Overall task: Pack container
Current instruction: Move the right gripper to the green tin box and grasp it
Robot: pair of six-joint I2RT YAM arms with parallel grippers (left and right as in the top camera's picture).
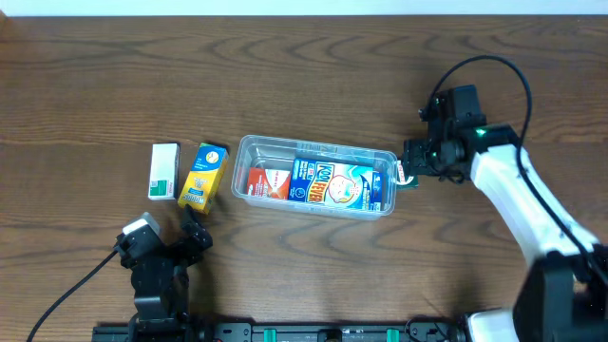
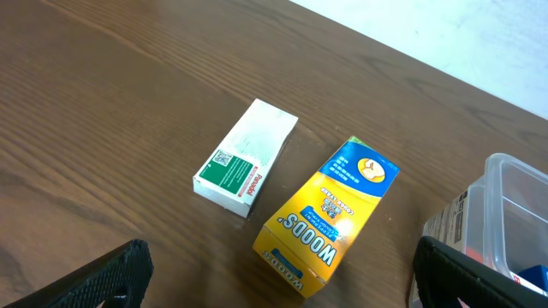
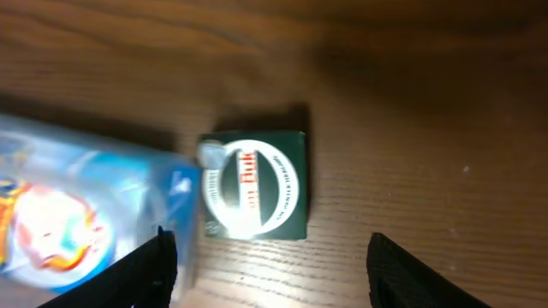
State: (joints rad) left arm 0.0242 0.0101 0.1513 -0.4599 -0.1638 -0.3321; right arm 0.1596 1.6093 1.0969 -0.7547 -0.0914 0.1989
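Well, my right hand (image 3: 270,250) is spread wide and holds nothing. A dark green box (image 3: 257,184) with a round white label lies flat on the tabletop (image 1: 304,76) just ahead of it, within the span of my fingers (image 3: 154,269). The container (image 1: 313,178) lies to that hand's left, its short end touching or all but touching the green box (I cannot tell which through the blur). Inside it lie a blue carton (image 1: 337,182) and a red box (image 1: 268,180). My left hand (image 2: 278,267) is even wider and empty, with a yellow box (image 2: 330,214) straight ahead, a white box (image 2: 247,156) just beyond it to the left, and the container's corner off to the right.

I judge the tub light and thin-walled. It will likely flex if pinched mid-wall, and the smooth plastic may slip on the wood if nudged. The stiffest hold should be the rim at a short end, near a rounded corner. If a box is pushed against that end, I expect the tub to skate sideways unless my other hand steadies it.
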